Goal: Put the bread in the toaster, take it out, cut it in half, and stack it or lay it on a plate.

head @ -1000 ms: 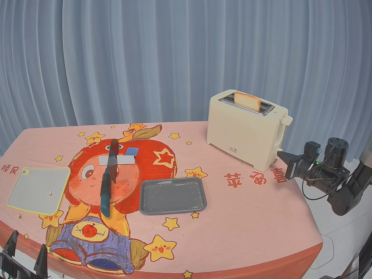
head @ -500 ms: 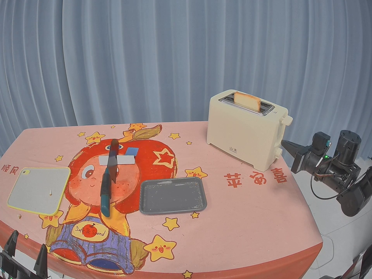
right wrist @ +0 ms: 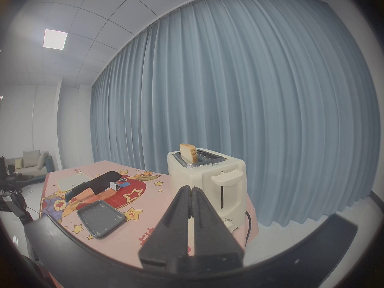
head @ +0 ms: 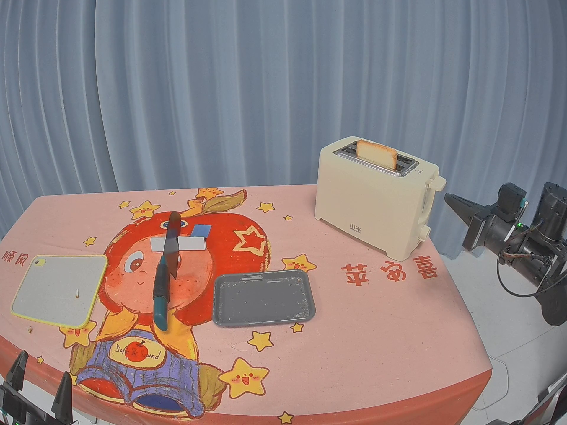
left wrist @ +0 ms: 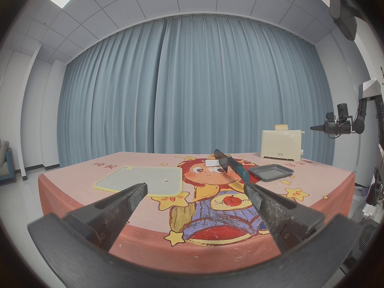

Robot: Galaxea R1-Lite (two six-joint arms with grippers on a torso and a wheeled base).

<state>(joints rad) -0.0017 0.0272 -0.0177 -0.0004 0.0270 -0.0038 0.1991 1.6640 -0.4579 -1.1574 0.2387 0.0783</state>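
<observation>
At far right of the desk sits a cream toaster. The bread stands upright in a top slot, upper part sticking out. Right hand hangs off the desk's right edge, just right of the toaster and not touching it. Its fingers are pressed together on nothing, as the right wrist view shows.

Left hand is at the near left corner, above desk level, fingers spread apart and empty; same in its wrist view.

Grey plate, a flat rectangular tray, lies mid-desk, nothing on it. Knife with teal handle lies left of the plate, handle near, dark blade pointing far and crossing a small white-and-blue piece. Cutting board with yellow rim lies at left, well apart from the toaster. Blue curtain hangs behind.
</observation>
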